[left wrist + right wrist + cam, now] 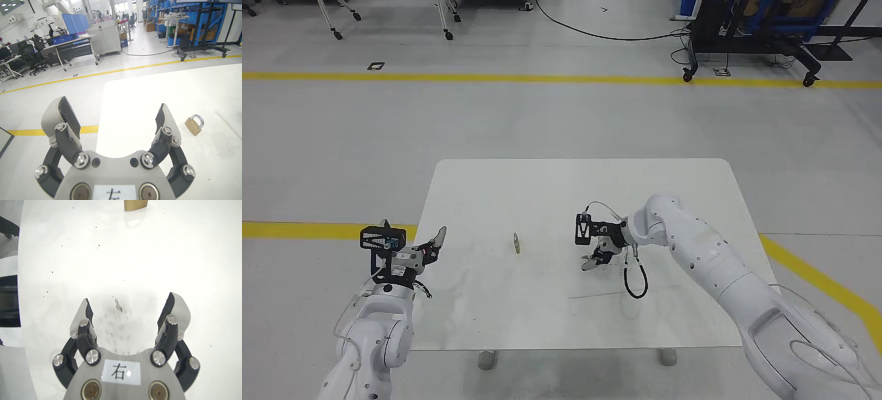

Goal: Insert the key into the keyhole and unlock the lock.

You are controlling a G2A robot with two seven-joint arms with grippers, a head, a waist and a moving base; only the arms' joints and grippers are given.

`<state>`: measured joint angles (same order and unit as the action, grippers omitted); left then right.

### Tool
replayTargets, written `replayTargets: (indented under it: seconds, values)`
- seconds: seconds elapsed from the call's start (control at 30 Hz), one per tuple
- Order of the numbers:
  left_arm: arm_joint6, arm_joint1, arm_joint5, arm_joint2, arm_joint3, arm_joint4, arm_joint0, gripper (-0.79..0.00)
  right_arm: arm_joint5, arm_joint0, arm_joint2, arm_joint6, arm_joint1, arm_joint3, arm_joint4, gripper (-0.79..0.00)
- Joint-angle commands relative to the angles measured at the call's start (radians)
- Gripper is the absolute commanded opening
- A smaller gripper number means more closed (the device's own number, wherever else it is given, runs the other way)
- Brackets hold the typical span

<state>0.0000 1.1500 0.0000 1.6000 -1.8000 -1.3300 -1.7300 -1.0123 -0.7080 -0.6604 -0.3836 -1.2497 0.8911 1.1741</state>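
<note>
A brass padlock (pixel 516 242) with a silver shackle lies on the white table (pixel 682 200), left of centre; it also shows in the left wrist view (pixel 194 125) and the right wrist view (pixel 135 204). A small silver key (pixel 118 304) lies flat on the table between my right gripper's fingertips, touched by neither. My right gripper (pixel 129 300) is open and low over the table, right of the padlock (pixel 591 262). My left gripper (pixel 113 104) is open and holds nothing, hanging over the table's left edge (pixel 432 248) with the padlock some way off.
A black cable loop (pixel 635 281) hangs from the right arm just above the table. Yellow floor lines (pixel 302 229) run past the table. Desks, chairs and racks (pixel 56 47) stand far back in the room.
</note>
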Motion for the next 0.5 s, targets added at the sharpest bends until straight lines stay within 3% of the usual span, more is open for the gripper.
replayTargets:
  seconds: [0.0,0.03,0.07,0.1,0.47]
  values:
    - [0.0,0.0,0.0,0.0,0.0,0.0,0.0,0.0,0.0,0.001,0.009,0.02,-0.001,-0.007,0.024,-0.289]
    - [0.0,0.0,0.0,0.0,0.0,0.0,0.0,0.0,0.0,0.002,0.011,0.029,-0.001,-0.011,0.035,-0.308]
    - [0.0,0.0,0.0,0.0,0.0,0.0,0.0,0.0,0.003,0.001,0.013,0.038,-0.001,-0.014,0.047,-0.385]
    - [0.0,0.0,0.0,0.0,0.0,0.0,0.0,0.0,0.008,0.001,0.017,0.044,-0.001,-0.012,0.064,-0.363]
    - [0.0,0.0,0.0,0.0,0.0,0.0,0.0,0.0,0.038,-0.026,0.017,0.149,0.012,0.015,0.184,-0.419]
